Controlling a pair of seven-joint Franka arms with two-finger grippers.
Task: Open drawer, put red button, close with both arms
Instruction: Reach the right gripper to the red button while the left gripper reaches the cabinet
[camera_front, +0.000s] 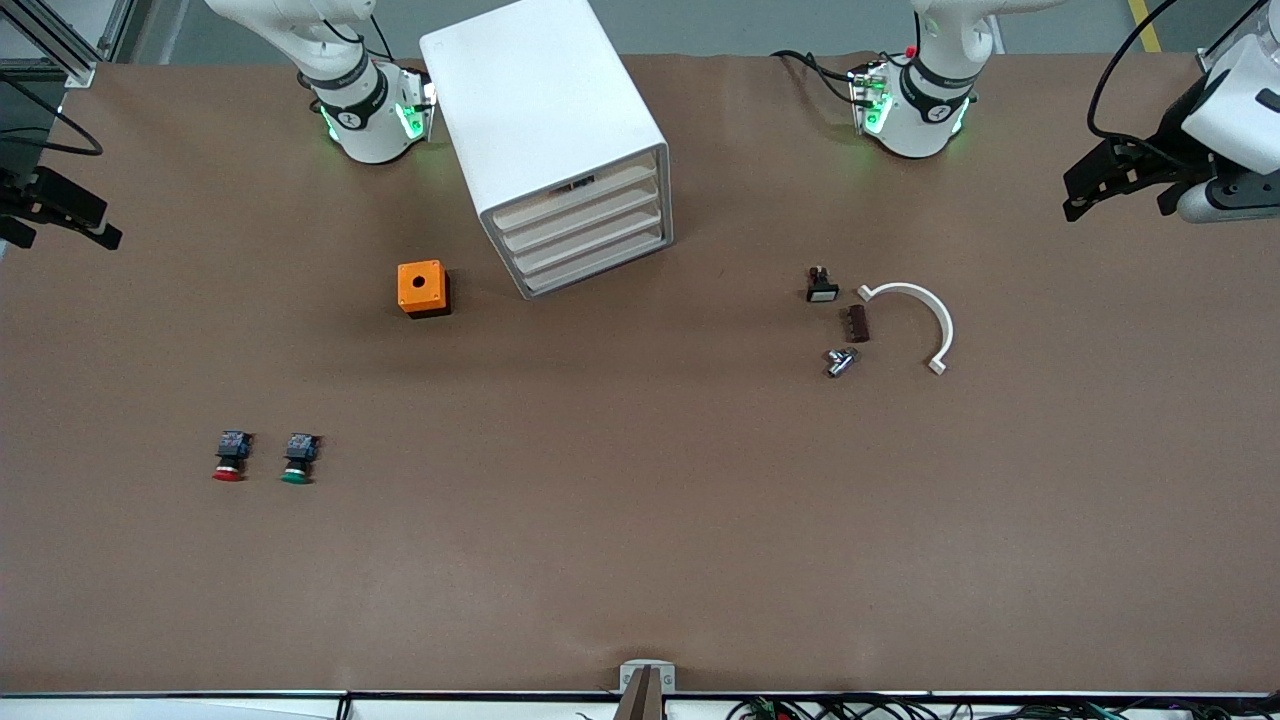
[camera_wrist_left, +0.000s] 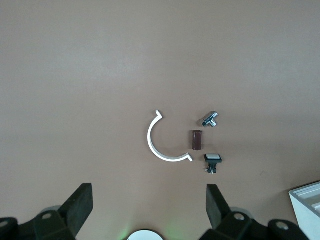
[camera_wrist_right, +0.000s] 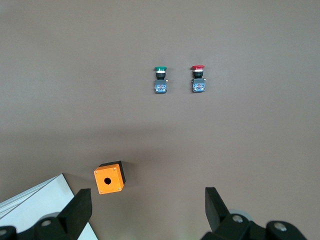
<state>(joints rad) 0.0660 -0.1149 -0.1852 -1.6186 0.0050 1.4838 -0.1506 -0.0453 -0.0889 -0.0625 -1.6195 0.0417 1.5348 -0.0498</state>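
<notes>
Red button (camera_front: 229, 457) lies on its side on brown table (camera_front: 640, 560), well nearer front camera than white drawer cabinet (camera_front: 560, 140), toward right arm's end; green button (camera_front: 298, 459) just beside it. Untouched.

All cabinet drawers shut, so opening likely comes first. Orange box (camera_front: 423, 288) close by cabinet.

Right gripper (camera_wrist_right: 147, 210) high over table at right arm's end, jaws wide, empty. Left gripper (camera_wrist_left: 150, 207) high over left arm's end, likewise wide, empty. Both parked clear, probably start pose.
</notes>
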